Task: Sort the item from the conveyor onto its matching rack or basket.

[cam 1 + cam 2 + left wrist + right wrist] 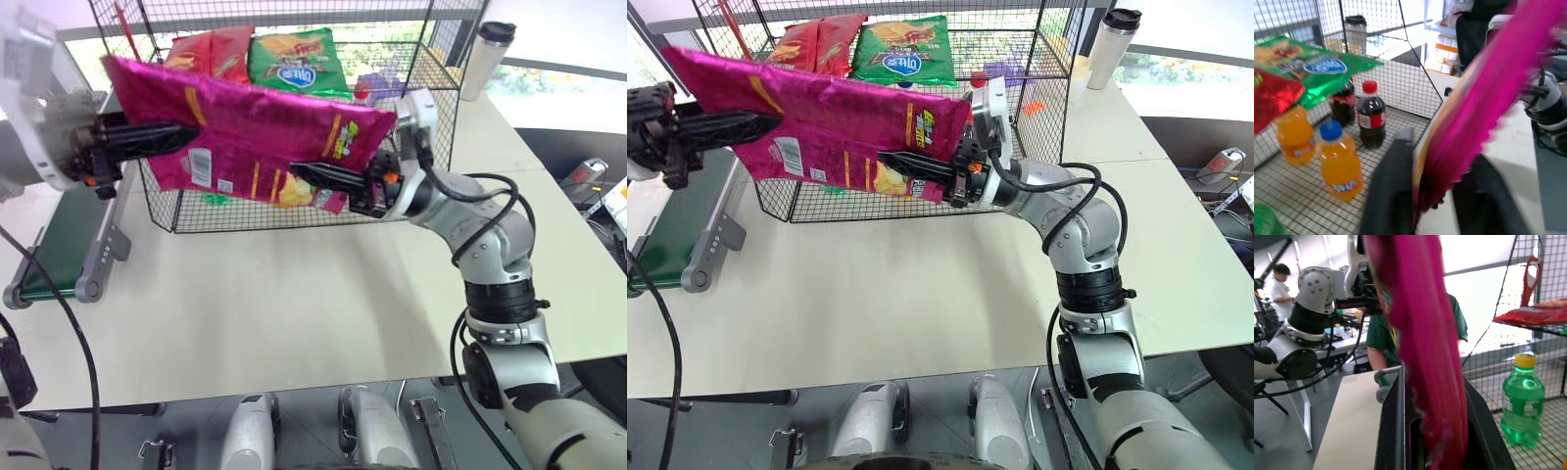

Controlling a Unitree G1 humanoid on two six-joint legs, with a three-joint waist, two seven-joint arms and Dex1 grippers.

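The item point(255, 127), a glossy magenta-pink chip bag, hangs level in the air in front of the black wire rack point(438, 117), held out between both arms. My right gripper point(299, 174) is shut on the bag's lower right part; the right wrist view shows the pink film pinched between its fingers point(1393, 431). My left gripper point(186, 139) is at the bag's left end. In the left wrist view its fingers point(1391, 191) stand apart, with the bag's crimped edge point(1449, 166) loose between them. The dark-green conveyor point(59, 245) lies below the left arm at the table's left edge.
A red chip bag point(220, 54) and a green chip bag point(299, 61) lie on the rack's upper shelf. Orange soda point(1339, 161), cola bottles point(1371, 122) and a green bottle point(1522, 401) stand on its floor. A tumbler point(487, 59) stands behind. People point(1457, 318) stand beyond the table.
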